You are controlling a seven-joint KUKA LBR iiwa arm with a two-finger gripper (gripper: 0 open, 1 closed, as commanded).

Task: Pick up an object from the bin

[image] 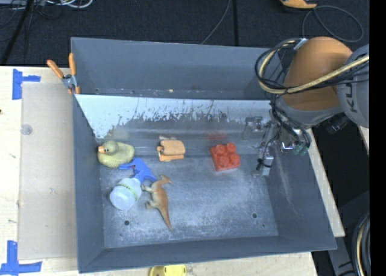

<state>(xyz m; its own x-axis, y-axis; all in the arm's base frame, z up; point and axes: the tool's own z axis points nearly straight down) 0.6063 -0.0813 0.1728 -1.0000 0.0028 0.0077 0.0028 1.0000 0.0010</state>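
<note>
**Operator:** Where is the gripper (263, 167) right now?

**Observer:** You'll find it low over the floor at the right end of the grey bin (181, 76), close to the right-hand wall. The arm's orange cover (313, 70) sits above it.

**Operator:** And the fingers?

**Observer:** Your fingers (265, 161) come down as two separate tips. They look open, with nothing between them.

**Operator:** What lies nearest?

**Observer:** A red studded block (224, 156). In your view it sits just left of the tips, near them but apart. It lies flat on the floor, toward the back wall.

**Operator:** What else is in there?

**Observer:** Look further left along the same line and you have a flat tan piece (170, 149). Beyond that, a yellow-green rubber duck (114, 153) sits by the left wall. In front of the duck is a small blue piece (140, 169), with a white bottle (125, 195) lying against it. A tan toy dinosaur (160, 199) lies just right of the bottle, its tail toward the front wall. All of these are well apart from your gripper.
</note>
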